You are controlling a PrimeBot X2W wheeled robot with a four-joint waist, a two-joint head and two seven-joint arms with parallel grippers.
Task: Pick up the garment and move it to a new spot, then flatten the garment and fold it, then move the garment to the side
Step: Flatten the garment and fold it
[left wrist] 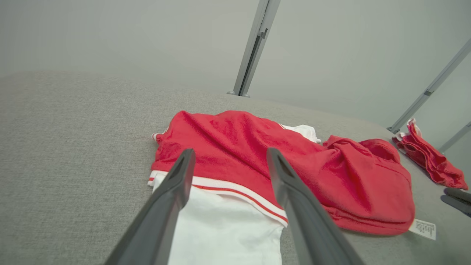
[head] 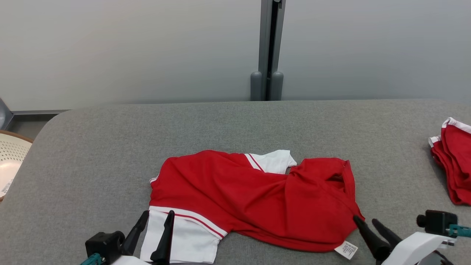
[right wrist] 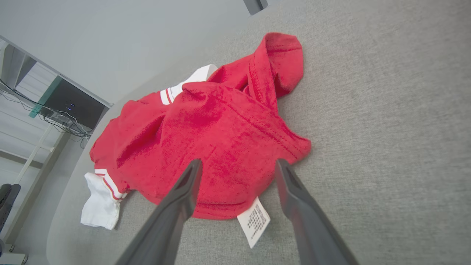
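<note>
Red shirt [head: 254, 198] lies crumpled on the grey table [head: 110, 147], not yet flat. Left gripper [head: 158, 213], jaws apart, sits above its near white sleeve [head: 180, 239]; contact unclear. Right gripper [head: 364, 219], jaws apart, holds nothing, just beside its hem by the care label [head: 346, 249]. I judge flattening is in hand. Next: pinch both corners, spread apart.

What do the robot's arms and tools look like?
The left tool and right tool each have two long, dark, pointy fingers. The left has a black block with a teal bit. The right arm's shell is white, with a black box and teal piece.
</note>
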